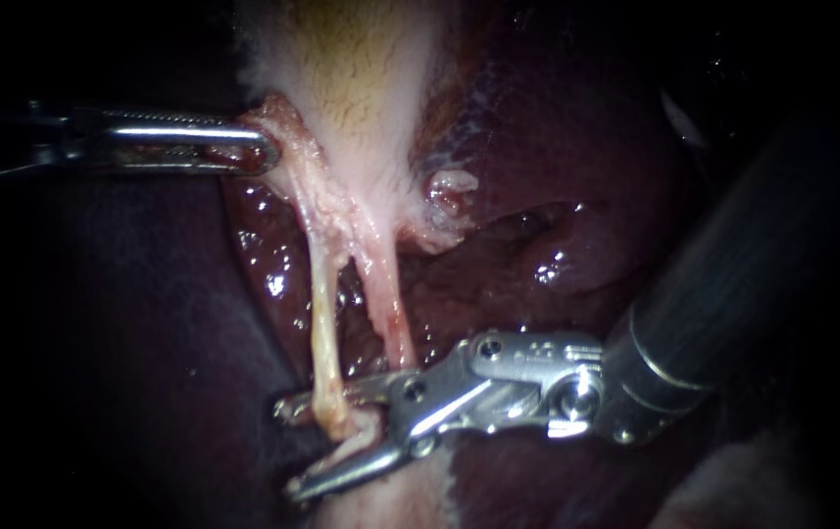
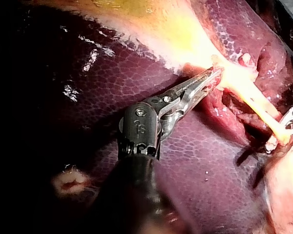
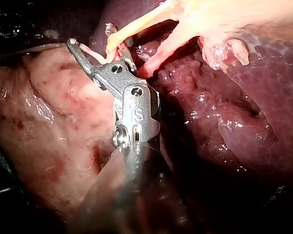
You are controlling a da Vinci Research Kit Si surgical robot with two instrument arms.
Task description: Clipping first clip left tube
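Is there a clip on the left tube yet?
No: the left tube is bare, and the right instrument's open jaws straddle its lower end.

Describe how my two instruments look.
Left instrument: slim silver jaws, toothed inside, on a black wrist and dark shaft. Right instrument: bulkier silver metal head with round pins and screws, two thin jaws, on a thick dark shaft with a metal collar.

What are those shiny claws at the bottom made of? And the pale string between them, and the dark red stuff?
The right instrument looks like polished metal: silvery, with bright glints and small round pins. The left tube looks like soft wet tissue: pale yellow and stringy. The liver looks like soft flesh: dark red, smooth, with wet shine.
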